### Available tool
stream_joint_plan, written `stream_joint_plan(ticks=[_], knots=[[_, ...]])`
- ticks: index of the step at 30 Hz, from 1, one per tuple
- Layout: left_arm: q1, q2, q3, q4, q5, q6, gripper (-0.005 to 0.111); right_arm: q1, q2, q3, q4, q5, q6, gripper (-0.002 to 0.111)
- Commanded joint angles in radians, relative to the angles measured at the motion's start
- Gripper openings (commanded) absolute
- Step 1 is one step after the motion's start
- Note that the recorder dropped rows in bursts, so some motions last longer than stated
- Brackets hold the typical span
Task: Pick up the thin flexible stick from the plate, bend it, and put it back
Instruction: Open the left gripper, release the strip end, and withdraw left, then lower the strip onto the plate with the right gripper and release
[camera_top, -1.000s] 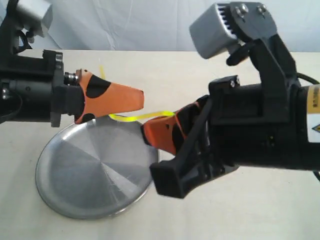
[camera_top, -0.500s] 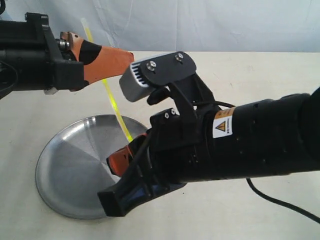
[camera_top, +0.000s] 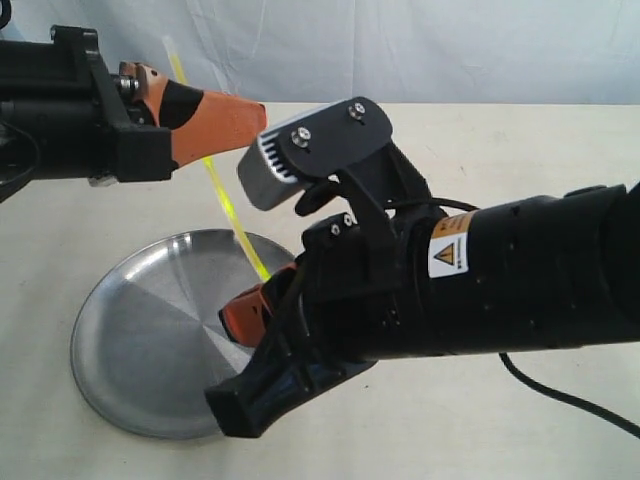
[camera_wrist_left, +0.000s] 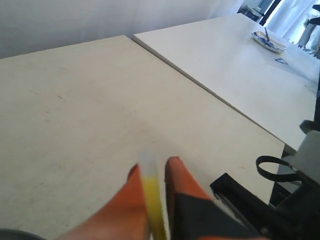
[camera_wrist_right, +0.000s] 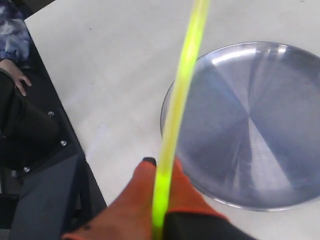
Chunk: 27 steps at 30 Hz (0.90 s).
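Exterior view: stick (camera_top: 226, 205) is gripped by the right gripper and held nearly straight, slanted, in the air. Left gripper (camera_top: 252, 115) is opening around its upper part, with the pale tip left protruding past the fingers. Right gripper (camera_top: 245, 312) is clamped on the lower end, well above the plate (camera_top: 140, 350).

Bright, even light; blurred foregrounds

Yellow warning-triangle label (camera_top: 449, 247) on right arm (camera_top: 545, 290); print illegible
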Motion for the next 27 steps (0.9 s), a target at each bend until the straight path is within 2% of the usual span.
stream_joint_plan(ticks=[1,3,6,10,15,17,18,19,20,21,22,27], knots=[[-0.002,-0.02,-0.009,-0.001,0.069,0.041,0.026,0.004,-0.008,0.006,-0.038,0.011,0.006,-0.001],[-0.002,-0.049,-0.023,-0.001,0.096,0.041,0.041,-0.008,-0.008,0.006,-0.073,0.013,0.048,-0.001],[-0.002,-0.108,-0.06,-0.001,0.176,0.041,0.057,-0.037,-0.008,0.006,-0.173,0.023,0.123,-0.001],[-0.002,-0.203,-0.078,-0.001,0.305,0.052,0.059,-0.083,-0.006,0.006,-0.241,0.055,0.17,-0.001],[-0.002,-0.291,-0.061,-0.001,0.371,0.094,0.058,-0.103,-0.004,0.006,-0.266,0.067,0.17,-0.001],[-0.002,-0.328,-0.022,-0.001,0.41,0.094,0.05,-0.103,0.015,0.006,-0.266,0.076,0.17,-0.001],[-0.002,-0.356,0.004,-0.001,0.429,0.098,0.036,-0.103,0.044,0.006,-0.266,0.085,0.17,-0.001],[-0.002,-0.374,0.02,-0.001,0.44,0.123,0.027,-0.103,0.076,0.006,-0.266,0.088,0.17,-0.001],[-0.002,-0.408,0.05,-0.001,0.455,0.204,0.009,-0.103,0.134,0.006,-0.266,0.088,0.168,-0.001],[-0.002,-0.44,0.08,-0.001,0.488,0.284,0.0,-0.103,0.202,0.004,-0.263,0.082,0.158,-0.001],[-0.002,-0.46,0.094,-0.001,0.519,0.308,0.0,-0.103,0.249,0.0,-0.263,0.077,0.159,-0.001],[-0.002,-0.578,0.223,-0.03,0.899,0.329,0.0,-0.103,0.461,-0.127,-0.253,0.073,0.141,-0.001]])
